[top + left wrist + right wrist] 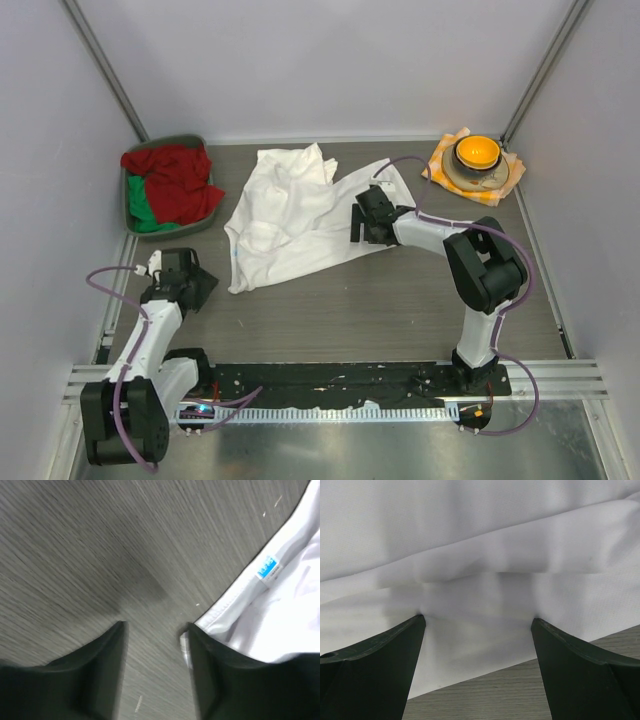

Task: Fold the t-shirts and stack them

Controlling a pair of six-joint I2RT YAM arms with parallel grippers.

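A robotics lab's test cell: a left arm (150,335) and a right arm (485,270) stand bolted to a black base plate (340,378) at the near edge of a grey wood-grain table (330,320), boxed in by plain white panels (330,60) set between bare aluminium posts (105,65).

The grey wood-grain table (400,310) carries 3 things directly: 1 crumpled white t-shirt (290,220) at centre, a grey bin (128,210) (back left), and an orange-and-white checked cloth (444,152) back right.

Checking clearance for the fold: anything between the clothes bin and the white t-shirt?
Nothing: bare table between the bin and the t-shirt, per the top view.
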